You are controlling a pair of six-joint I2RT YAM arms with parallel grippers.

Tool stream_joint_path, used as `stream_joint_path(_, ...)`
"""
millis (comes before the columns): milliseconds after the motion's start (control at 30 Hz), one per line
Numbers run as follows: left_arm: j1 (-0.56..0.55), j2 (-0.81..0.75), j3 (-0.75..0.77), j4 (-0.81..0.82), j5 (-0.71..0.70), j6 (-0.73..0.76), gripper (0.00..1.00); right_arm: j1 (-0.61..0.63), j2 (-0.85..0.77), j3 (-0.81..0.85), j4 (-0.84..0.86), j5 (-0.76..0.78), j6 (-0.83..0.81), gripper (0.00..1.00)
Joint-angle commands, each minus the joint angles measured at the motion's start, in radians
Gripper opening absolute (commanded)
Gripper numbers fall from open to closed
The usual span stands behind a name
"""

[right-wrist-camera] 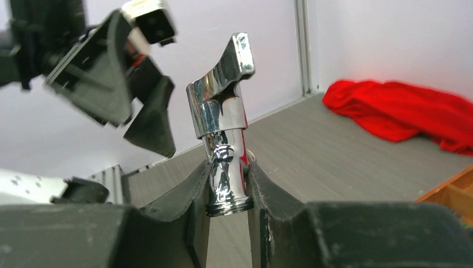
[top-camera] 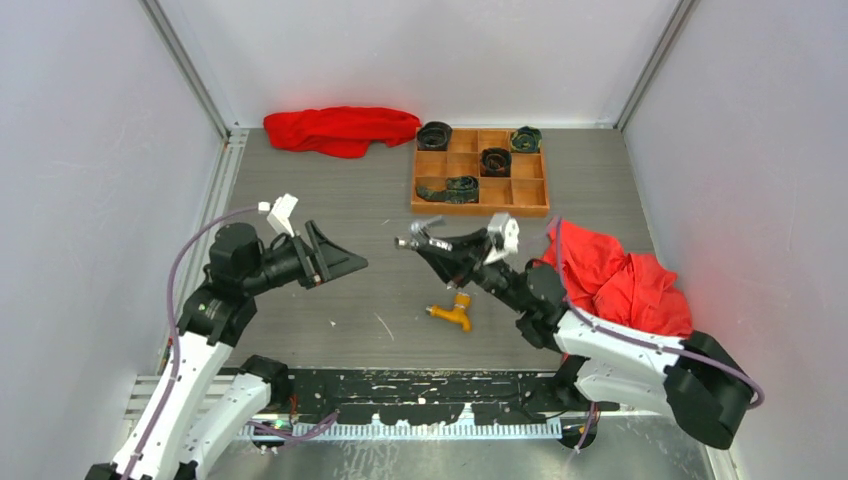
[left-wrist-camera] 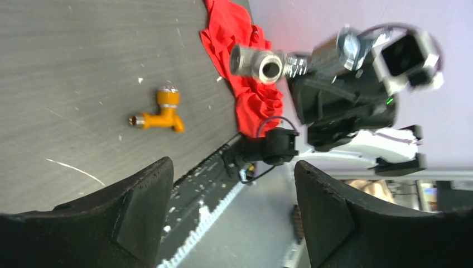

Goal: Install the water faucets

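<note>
My right gripper (top-camera: pixel 418 246) (right-wrist-camera: pixel 228 170) is shut on the threaded stem of the shiny silver faucet (top-camera: pixel 424 227) (right-wrist-camera: pixel 222 120), holding it in the air above mid-table with its small handle at the far end. The left wrist view shows that faucet (left-wrist-camera: pixel 262 62) from its open end. The orange-yellow faucet (top-camera: pixel 452 313) (left-wrist-camera: pixel 159 114) lies loose on the table below the right gripper. My left gripper (top-camera: pixel 352 262) (left-wrist-camera: pixel 233 170) hovers open to the left, pointing at the silver faucet, a short gap away, with nothing between its fingers.
A wooden compartment tray (top-camera: pixel 480 208) at the back holds several dark rolled items (top-camera: pixel 434 135). One red cloth (top-camera: pixel 340 128) lies at the back left. Another red cloth (top-camera: pixel 620 280) is bunched beside the right arm.
</note>
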Motion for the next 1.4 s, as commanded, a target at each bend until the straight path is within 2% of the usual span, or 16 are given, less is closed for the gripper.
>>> stream_joint_path(0, 0.003, -0.074, 0.041, -0.067, -0.044, 0.243, 0.8, -0.08, -0.064, 0.279, -0.548, -0.042, 0.281, 0.0)
stream_joint_path(100, 0.003, -0.113, -0.002, -0.013, -0.026, 0.296, 0.8, -0.184, 0.011, 0.45, -0.808, -0.247, 0.416, 0.0)
stream_joint_path(167, 0.003, -0.146, -0.038, 0.044, -0.031, 0.326, 0.81, -0.249, 0.069, 0.494, -0.828, -0.414, 0.545, 0.0)
stream_joint_path(267, 0.003, -0.209, -0.112, 0.18, -0.057, 0.341, 0.83, -0.296, 0.148, 0.471, -0.638, -0.593, 0.79, 0.0)
stream_joint_path(367, 0.002, -0.237, -0.173, 0.314, -0.097, 0.313, 0.86, -0.302, 0.232, 0.445, -0.457, -0.692, 1.003, 0.0)
stream_joint_path(500, 0.002, -0.172, -0.196, 0.423, -0.087, 0.268, 0.87, -0.302, 0.311, 0.391, -0.21, -0.721, 1.269, 0.0)
stream_joint_path(633, -0.009, -0.115, -0.211, 0.502, -0.068, 0.235, 0.87, -0.3, 0.352, 0.352, -0.039, -0.684, 1.459, 0.0)
stream_joint_path(733, -0.045, -0.096, -0.224, 0.541, -0.096, 0.215, 0.87, -0.299, 0.367, 0.339, 0.012, -0.645, 1.522, 0.0)
stream_joint_path(867, -0.124, -0.088, -0.259, 0.612, -0.181, 0.158, 0.87, -0.288, 0.379, 0.336, 0.007, -0.606, 1.526, 0.0)
stream_joint_path(933, -0.168, -0.083, -0.271, 0.647, -0.224, 0.136, 0.91, -0.282, 0.39, 0.336, 0.009, -0.594, 1.529, 0.0)
stream_joint_path(1100, -0.269, -0.047, -0.306, 0.783, -0.301, 0.067, 0.93, -0.271, 0.42, 0.341, 0.033, -0.584, 1.541, 0.0)
stream_joint_path(1367, -0.311, 0.02, -0.304, 0.819, -0.409, 0.05, 0.89, -0.267, 0.45, 0.339, 0.09, -0.58, 1.577, 0.0)
